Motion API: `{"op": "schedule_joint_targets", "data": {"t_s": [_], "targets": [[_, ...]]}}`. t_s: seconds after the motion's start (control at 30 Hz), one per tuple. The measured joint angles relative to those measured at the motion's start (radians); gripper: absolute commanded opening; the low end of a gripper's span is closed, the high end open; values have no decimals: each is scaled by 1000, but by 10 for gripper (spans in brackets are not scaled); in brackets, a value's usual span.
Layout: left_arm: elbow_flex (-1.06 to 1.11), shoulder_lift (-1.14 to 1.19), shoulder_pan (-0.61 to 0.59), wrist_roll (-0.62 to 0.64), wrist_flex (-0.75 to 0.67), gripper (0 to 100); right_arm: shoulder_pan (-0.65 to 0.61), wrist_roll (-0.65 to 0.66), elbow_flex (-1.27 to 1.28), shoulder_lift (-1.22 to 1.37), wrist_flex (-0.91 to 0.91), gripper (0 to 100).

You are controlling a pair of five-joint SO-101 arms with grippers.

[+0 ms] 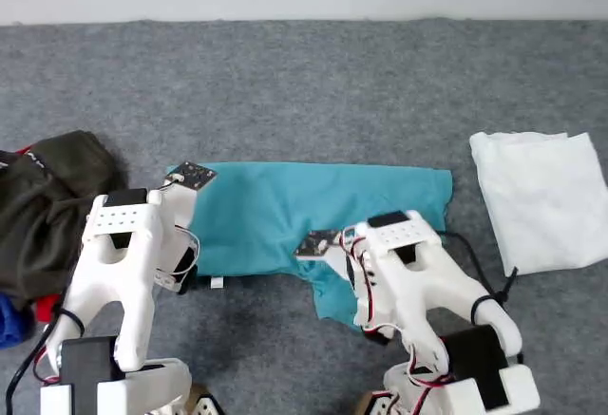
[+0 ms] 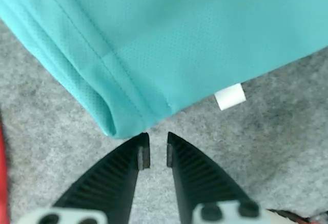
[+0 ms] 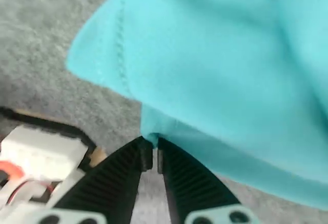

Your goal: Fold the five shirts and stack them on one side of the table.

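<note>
The teal shirt (image 1: 313, 216) lies spread across the middle of the grey table (image 1: 313, 83), already doubled over into a long band with a loose flap hanging off its near edge toward the right arm. It looks to me like thin, light sports cloth: limp, a bit slick, and sure to sag and slide over itself the moment it is lifted, so I'd say it wants to be taken by a stitched hem or a corner, where the layers are thick enough to bite on, and at two points at once so it stays flat. The right gripper (image 3: 152, 155) has its fingers pinched tight on a small fold of that near flap, cloth bunched between the tips. The left gripper (image 2: 158, 155) sits just off the shirt's near corner, beside the doubled hem and not far from a small white tag (image 2: 230, 97); its fingers stand only a slit apart and hold nothing. A folded white shirt (image 1: 537, 197) rests at one end of the table, and a dark heap of clothes (image 1: 47, 206) waits at the other.
</note>
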Motion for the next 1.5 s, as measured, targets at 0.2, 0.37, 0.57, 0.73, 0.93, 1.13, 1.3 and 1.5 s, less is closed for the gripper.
{"op": "schedule_joint_targets", "data": {"t_s": [0.2, 0.37, 0.57, 0.73, 0.93, 1.13, 1.3, 1.5], "targets": [[0, 0, 0, 0, 0, 65, 0, -31, -169, 0, 129, 9], [0, 0, 0, 0, 0, 65, 0, -38, -235, 0, 153, 9], [0, 0, 0, 0, 0, 65, 0, -48, -325, 3, 153, 9], [0, 0, 0, 0, 0, 65, 0, -51, -394, 5, 140, 9], [0, 0, 0, 0, 0, 65, 17, -120, -397, 5, 25, 9], [0, 0, 0, 0, 0, 65, 114, -133, -397, 5, -66, 9], [0, 0, 0, 0, 0, 65, 132, -133, -397, 6, -137, 9], [0, 0, 0, 0, 0, 65, 132, -133, -397, 94, -244, 9]]}}
